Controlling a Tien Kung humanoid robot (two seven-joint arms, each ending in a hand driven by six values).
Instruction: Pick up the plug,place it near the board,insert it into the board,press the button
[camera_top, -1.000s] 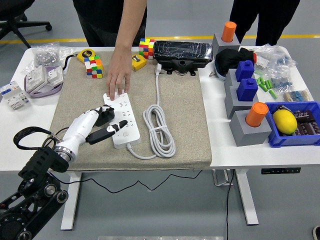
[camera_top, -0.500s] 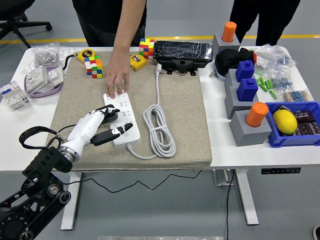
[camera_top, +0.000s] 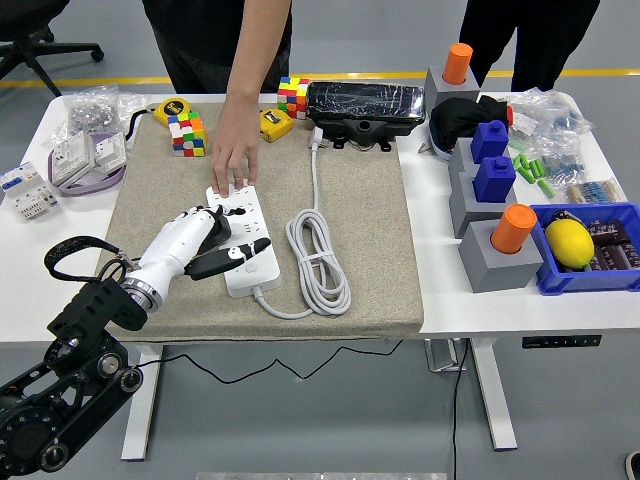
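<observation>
We see person's hand (camera_top: 234, 160) pinning board (camera_top: 243, 237) far end; coiled cable (camera_top: 318, 255) beside. Left hand (camera_top: 205, 237) clasps plug (camera_top: 218, 222) over board sockets.

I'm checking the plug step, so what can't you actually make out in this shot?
- Plug: head view, hidden under the left hand over the power strip; seating unreadable.
- Strip's far end: covered by the person's hand.
- Strip's button: too small to tell.
- Right arm: outside the frame.
</observation>
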